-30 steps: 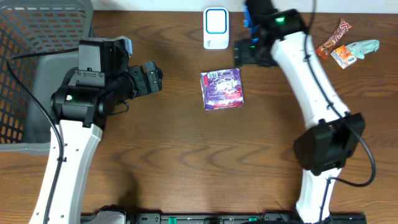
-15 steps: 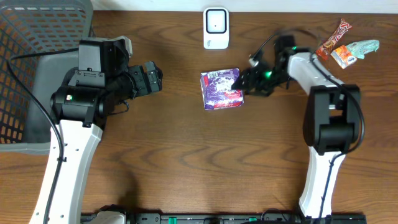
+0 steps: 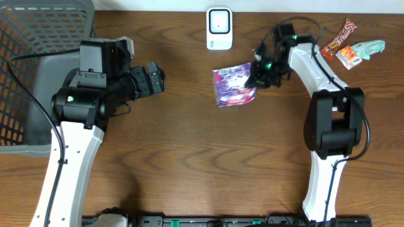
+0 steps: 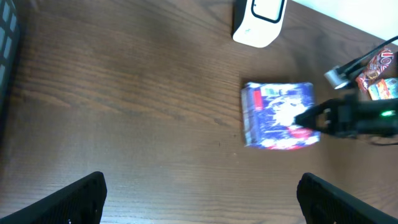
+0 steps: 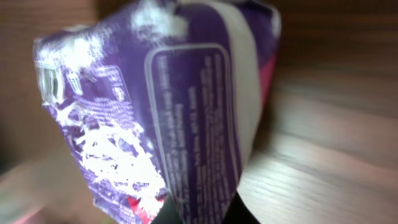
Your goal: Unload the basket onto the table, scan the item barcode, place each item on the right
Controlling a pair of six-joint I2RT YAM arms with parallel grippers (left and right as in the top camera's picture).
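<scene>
The item is a purple printed packet (image 3: 233, 86), tilted and raised off the brown table (image 3: 189, 145). My right gripper (image 3: 255, 79) is shut on its right edge. The right wrist view is filled by the packet (image 5: 174, 112), pinched between the dark fingertips of that gripper (image 5: 200, 214) at the bottom. No barcode is readable. The white scanner (image 3: 219, 28) stands at the table's back edge, just beyond the packet. My left gripper (image 3: 154, 79) hovers wide open to the left, holding nothing. The left wrist view shows the packet (image 4: 277, 115), the scanner (image 4: 258, 22) and the left gripper (image 4: 202, 193).
A grey mesh basket (image 3: 25, 25) fills the back left corner behind the left arm. Wrapped snacks (image 3: 347, 41) lie at the back right, beside a pale crinkled packet (image 3: 369, 47).
My right arm swung down from beside the scanner to the packet, shut on its right edge, then lifted and tilted it slightly right. The left arm stayed still.
</scene>
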